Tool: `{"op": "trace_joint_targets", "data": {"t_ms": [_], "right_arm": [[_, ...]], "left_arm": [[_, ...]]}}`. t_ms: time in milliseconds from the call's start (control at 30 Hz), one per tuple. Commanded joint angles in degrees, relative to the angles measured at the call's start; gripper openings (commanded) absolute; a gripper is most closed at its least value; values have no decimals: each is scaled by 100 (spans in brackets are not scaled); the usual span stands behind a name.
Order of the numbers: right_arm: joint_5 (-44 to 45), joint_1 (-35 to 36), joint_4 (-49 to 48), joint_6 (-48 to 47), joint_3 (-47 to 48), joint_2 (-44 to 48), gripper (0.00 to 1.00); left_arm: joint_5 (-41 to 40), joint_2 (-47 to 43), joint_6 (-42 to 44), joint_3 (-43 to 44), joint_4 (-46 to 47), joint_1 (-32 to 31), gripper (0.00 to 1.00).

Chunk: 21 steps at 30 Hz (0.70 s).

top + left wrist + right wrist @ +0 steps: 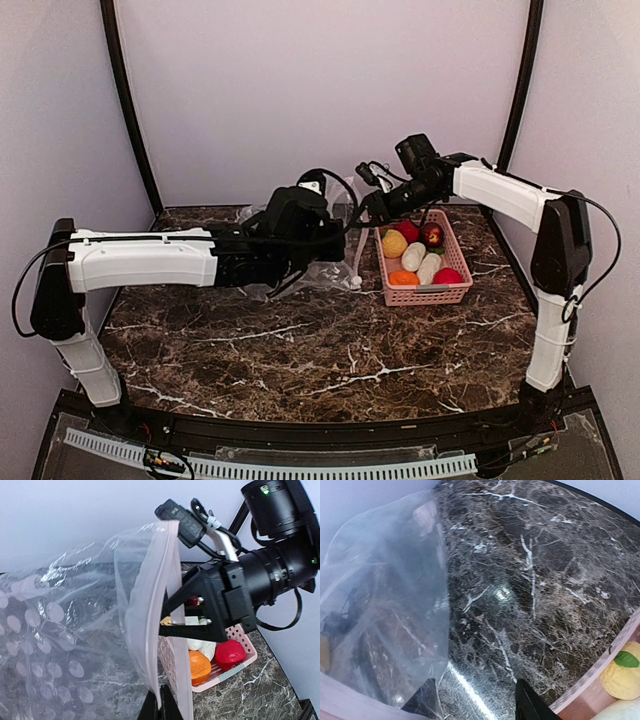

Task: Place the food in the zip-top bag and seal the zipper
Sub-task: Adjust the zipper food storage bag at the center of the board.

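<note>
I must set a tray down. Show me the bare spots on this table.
The front half of the marble table is bare, from the arm bases up to the left arm, zip-top bag and pink basket. A narrow strip lies right of the basket. Crowded: back centre, where the right gripper meets the bag.

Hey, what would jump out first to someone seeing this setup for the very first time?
The clear zip-top bag, held up at centre by the left claw pinching its pinkish zipper, with the right claw at the same edge, jaws apart. Just right of it sits a pink basket of colourful toy food.
</note>
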<state>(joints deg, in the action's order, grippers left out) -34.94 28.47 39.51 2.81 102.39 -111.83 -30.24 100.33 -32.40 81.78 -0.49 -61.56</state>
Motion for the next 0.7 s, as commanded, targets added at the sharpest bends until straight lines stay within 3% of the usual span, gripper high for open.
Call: {"op": "trace_joint_targets", "data": {"t_ms": [0, 100, 200, 400, 533, 667], "right_arm": [[877, -153, 44, 36, 422, -388, 50], [573, -317, 146, 13, 704, -676, 50], [-373, -350, 303, -234, 855, -797, 53], [-1951, -254, 743, -1204, 787, -277, 64], [-2127, -263, 981, -1822, 191, 396, 75], [-1568, -370, 1410, -2498, -260, 957, 77]], "left_arm": [[2, -516, 67, -293, 296, 3, 1], [-16, -651, 32, -465, 150, 27, 1], [173, -648, -76, -468, -8, 153, 1], [188, -368, -225, -50, -907, 299, 1], [314, -526, -243, -572, -740, 302, 1], [494, -768, -44, -908, -643, 317, 1]]}}
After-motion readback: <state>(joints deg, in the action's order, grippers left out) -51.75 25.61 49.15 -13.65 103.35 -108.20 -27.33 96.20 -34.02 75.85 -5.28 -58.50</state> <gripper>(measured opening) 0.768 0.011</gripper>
